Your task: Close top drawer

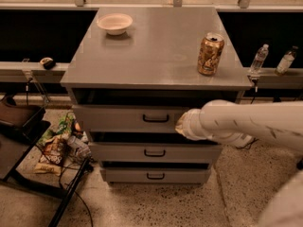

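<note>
**Arm at the front of the top drawer**

The top drawer (118,118) stands a little way out of the grey cabinet (156,56), with a dark gap above its front panel. The white arm reaches in from the right, and its gripper (182,125) is right at that panel, just right of the black handle (155,119). I cannot tell how wide it is. On the cabinet top sit a bowl (114,23) and a gold can (210,54), well apart.
</note>
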